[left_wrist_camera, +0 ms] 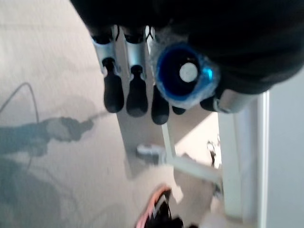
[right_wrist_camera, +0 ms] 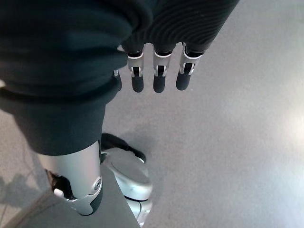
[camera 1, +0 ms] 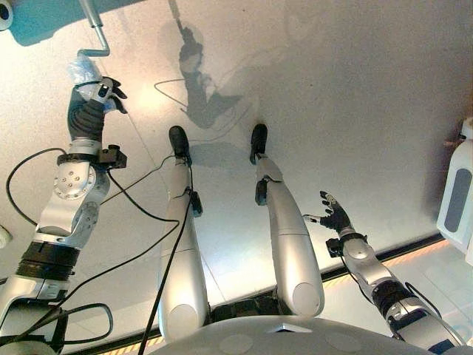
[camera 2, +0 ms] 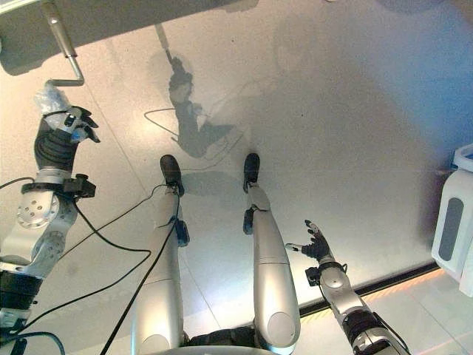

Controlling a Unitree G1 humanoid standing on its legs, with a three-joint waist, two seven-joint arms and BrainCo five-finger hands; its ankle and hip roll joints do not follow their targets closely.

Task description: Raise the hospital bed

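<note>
1. Crank handle (camera 1: 94, 33) is the landmark: a grey metal rod that slopes down from the underside of the hospital bed (camera 1: 44, 18), bends sideways at its lower end and finishes in a grip (left_wrist_camera: 183, 73) with a blue end wrapped in clear plastic film.
2. Left of the crank and at the same upper corner of the head views, the bed itself shows as a pale edge in shade above the grey floor (camera 1: 332, 96).
3. Directly below the crank's bend, the left hand (camera 1: 100, 95) is raised on its arm and has the wrapped grip in it. In the left wrist view the blue grip end sits against the palm, with the fingers (left_wrist_camera: 114, 92) curled round one side of it and the thumb (left_wrist_camera: 232, 99) on the other, so the hand holds the grip.
4. Past those fingers in the left wrist view, a white frame part (left_wrist_camera: 240, 161) of the bed stands over the floor, and a pink and black shoe (left_wrist_camera: 154, 216) shows at the view's edge beside it.
5. Well to the right of the crank and much lower in the head views, the right hand (camera 1: 334, 214) hangs over bare floor with nothing in it. Its fingers (right_wrist_camera: 159, 80) are straight and loosely spread, touching nothing.
6. Farthest right of the crank, at the border of the head views, stands a white unit (camera 1: 458, 192) with a grey panel on its face.
</note>
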